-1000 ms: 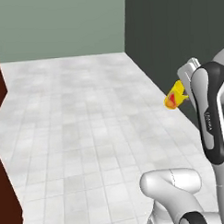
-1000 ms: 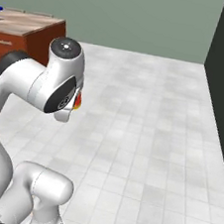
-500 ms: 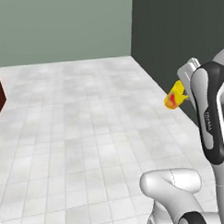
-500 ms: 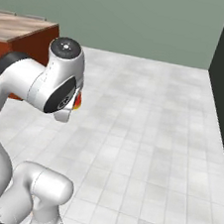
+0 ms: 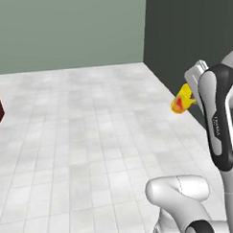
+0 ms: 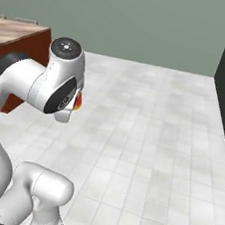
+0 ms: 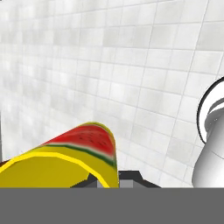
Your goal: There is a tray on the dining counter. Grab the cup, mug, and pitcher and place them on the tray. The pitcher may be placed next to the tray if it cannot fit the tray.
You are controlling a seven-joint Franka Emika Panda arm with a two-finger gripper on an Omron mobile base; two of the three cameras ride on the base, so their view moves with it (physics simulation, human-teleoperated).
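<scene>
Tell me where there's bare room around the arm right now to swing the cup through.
Open tiled floor stretches ahead to the green wall and the dark wall. Tight spots: the brown counter end at the arm's left, and the cup, shut in the gripper, close against the arm itself.

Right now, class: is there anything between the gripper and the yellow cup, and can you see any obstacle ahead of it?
Nothing separates them: the gripper is already shut on the cup, carried above the white tiled floor. The floor ahead looks bare; a brown counter stands off to the left.
</scene>
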